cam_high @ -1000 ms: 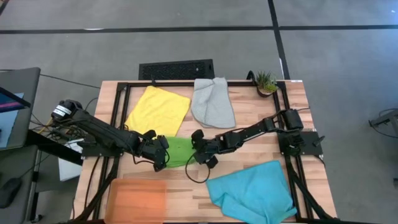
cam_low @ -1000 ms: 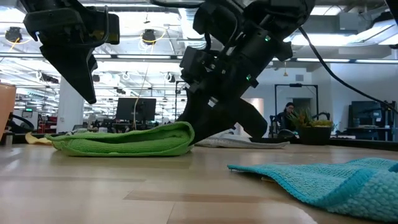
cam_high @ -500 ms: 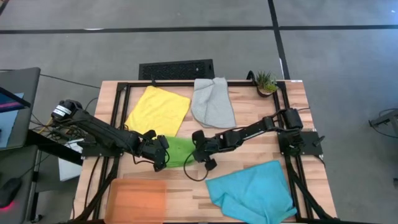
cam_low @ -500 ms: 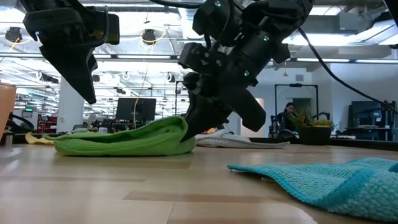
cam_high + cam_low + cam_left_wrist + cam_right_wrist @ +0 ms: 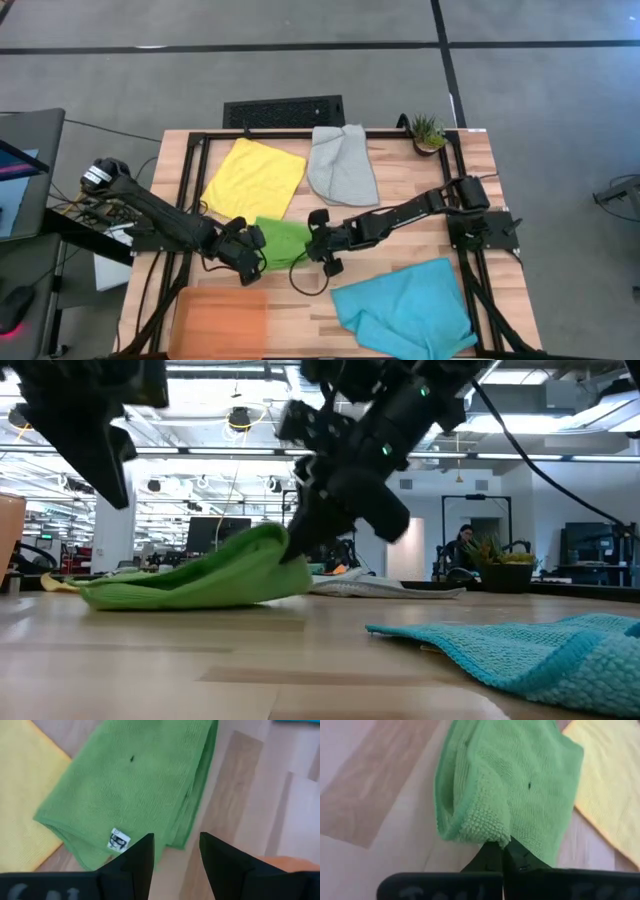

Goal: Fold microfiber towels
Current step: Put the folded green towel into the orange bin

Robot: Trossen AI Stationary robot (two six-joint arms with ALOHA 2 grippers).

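Note:
The green towel [image 5: 282, 243] lies folded at the table's middle, and its left part rests on the wood [image 5: 150, 592]. My right gripper [image 5: 316, 248] is shut on its right end, which is raised [image 5: 270, 545]. My left gripper [image 5: 247, 262] is open and empty. It hovers over the towel's near-left corner, and the towel [image 5: 135, 785] shows beyond its fingers [image 5: 145, 855]. The yellow towel [image 5: 255, 177] and the grey towel [image 5: 342, 165] lie flat at the far side. The turquoise towel [image 5: 405, 305] lies crumpled at the near right. My right gripper pinches the green towel's right end [image 5: 487, 832] between its two fingers [image 5: 492, 857], by a thin bit of its edge. The fingers slant down from the table's right. That end is lifted off the wood and the rest of the towel slopes down to the table.
The orange tray [image 5: 220, 320] lies at the near left, close to my left gripper. A small potted plant [image 5: 428, 132] stands at the far right corner. A black frame [image 5: 190, 170] runs along the table's sides. Bare wood [image 5: 300, 300] lies between tray and turquoise towel.
My right gripper has risen and gone a little toward the table's left, lifting the green towel's right end off the wood; the towel's left part has stayed down. My left gripper has drawn back toward the table's near-left.

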